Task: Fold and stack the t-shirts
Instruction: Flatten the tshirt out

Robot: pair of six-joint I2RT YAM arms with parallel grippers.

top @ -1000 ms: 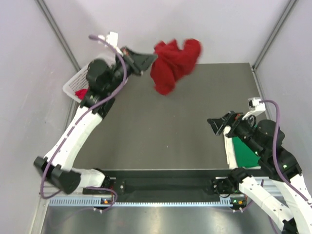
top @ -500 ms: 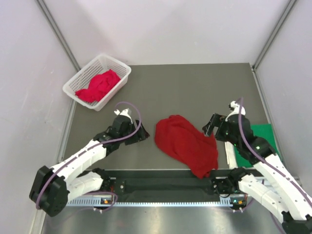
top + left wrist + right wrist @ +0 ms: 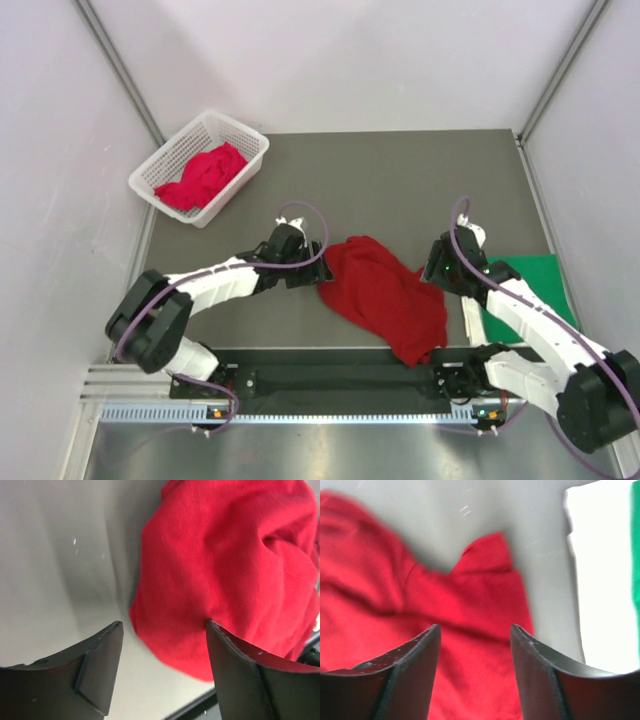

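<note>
Left hand (image 3: 316, 273): fingers spread, nothing between them; low over the desk (image 3: 400, 180), at the left edge of the red shirt (image 3: 385, 300). In the wrist view the left hand (image 3: 162, 625) shows the shirt (image 3: 225, 570) edge running across its gap, cloth on the right, bare desk on the left

Right hand (image 3: 433, 270): fingers spread, gripping nothing; at the shirt's right edge, facing the left hand across the cloth. From its own wrist the right hand (image 3: 475, 627) has the shirt (image 3: 395, 620) under and ahead of it, with a notched hem or sleeve just beyond the tips

Red shirt: crumpled, unfolded, on the desk between the two hands; long axis slanting from the far left, by the left hand, to the near right, by the arm bases. Both hands about equally close, one on each side; judged set for a two-handed pick-up and spread

Green shirt (image 3: 520, 288): flat, at the desk's right edge, outside the right arm

Basket (image 3: 215, 114): far left corner, well apart, a second red shirt (image 3: 200, 175) inside
</note>
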